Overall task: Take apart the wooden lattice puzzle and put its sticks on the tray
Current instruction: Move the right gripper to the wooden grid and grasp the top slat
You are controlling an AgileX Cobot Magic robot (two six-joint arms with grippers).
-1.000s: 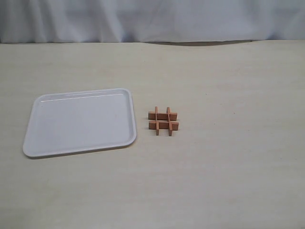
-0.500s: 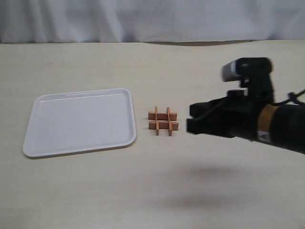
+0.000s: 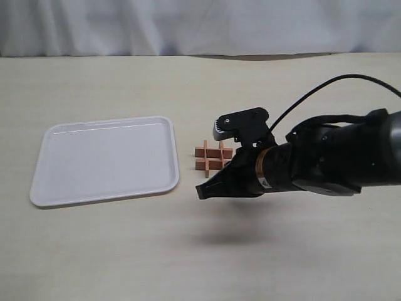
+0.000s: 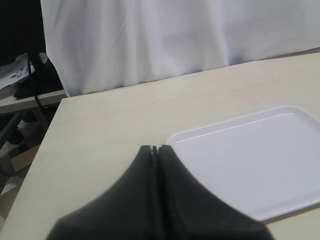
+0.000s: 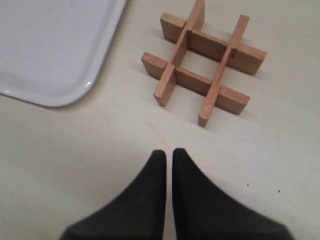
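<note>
Only my left wrist camera showed my left gripper (image 4: pixel 154 148): fingertips pressed together, empty, near a corner of the tray (image 4: pixel 250 160). My right gripper (image 5: pixel 165 152) was closed to a sliver, holding nothing. It hovered just short of the wooden lattice puzzle (image 5: pixel 206 44), which sat assembled on the table (image 3: pixel 125 251) beside the tray.

One tray (image 3: pixel 103 160), one lattice puzzle (image 3: pixel 210 152) of four sticks (image 5: pixel 207 44), no tools.

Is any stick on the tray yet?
No, the puzzle sits whole on the table, beside the tray.
</note>
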